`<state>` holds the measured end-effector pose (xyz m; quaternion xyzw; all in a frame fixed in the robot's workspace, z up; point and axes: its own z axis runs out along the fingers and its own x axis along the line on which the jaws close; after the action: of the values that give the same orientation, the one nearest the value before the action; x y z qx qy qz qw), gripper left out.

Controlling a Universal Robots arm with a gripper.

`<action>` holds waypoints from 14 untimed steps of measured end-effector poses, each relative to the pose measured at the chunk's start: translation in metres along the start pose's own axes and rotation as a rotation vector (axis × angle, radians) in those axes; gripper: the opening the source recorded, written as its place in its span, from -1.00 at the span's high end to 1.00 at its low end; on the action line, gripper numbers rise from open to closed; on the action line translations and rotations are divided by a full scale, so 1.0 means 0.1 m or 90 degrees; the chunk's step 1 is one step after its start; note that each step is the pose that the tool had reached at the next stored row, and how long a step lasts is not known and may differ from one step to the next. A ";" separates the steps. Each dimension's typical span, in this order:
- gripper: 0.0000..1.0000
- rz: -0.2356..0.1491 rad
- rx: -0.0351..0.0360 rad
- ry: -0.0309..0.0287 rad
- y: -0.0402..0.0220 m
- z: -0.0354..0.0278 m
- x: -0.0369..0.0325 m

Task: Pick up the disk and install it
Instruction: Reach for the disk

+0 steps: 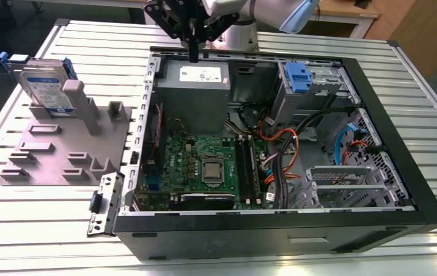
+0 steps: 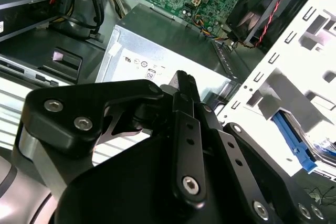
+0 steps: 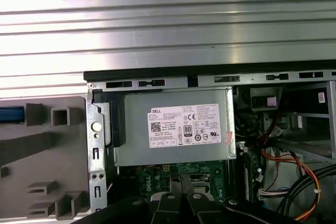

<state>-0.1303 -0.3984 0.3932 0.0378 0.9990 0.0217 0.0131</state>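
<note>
From my remote station I see a ribbed silver metal table (image 1: 50,230), its slats running across from the exterior view's left to its right. Two things lie directly on it. A flat grey fixture plate (image 1: 57,155) with raised blocks and posts sits toward the table's edge on the exterior view's left. Just beside it, an open black computer case (image 1: 280,230) covers the middle and reaches toward the opposite edge.
</note>
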 end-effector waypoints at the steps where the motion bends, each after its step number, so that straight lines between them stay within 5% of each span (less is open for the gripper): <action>1: 0.79 0.000 0.0000 0.0000 0.000 0.000 0.003; 14: 0.79 0.000 0.0000 0.0000 -0.003 0.001 0.042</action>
<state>-0.1345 -0.3984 0.3930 0.0379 0.9990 0.0217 0.0131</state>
